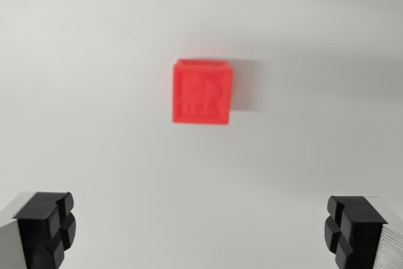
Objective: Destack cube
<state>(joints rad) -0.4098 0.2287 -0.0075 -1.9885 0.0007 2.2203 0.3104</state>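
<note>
two black, blocky fingertips (51,226) with moulded grooves cutting them into chunky segments are showing at the bottom corners of the wrist view, each one sitting on a pale grey, finely ribbed finger body behind it.

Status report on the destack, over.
Gripper open, holding nothing. Red cube ahead on the white surface, untouched; second cube not discernible from this view. Nothing in the way.
</note>
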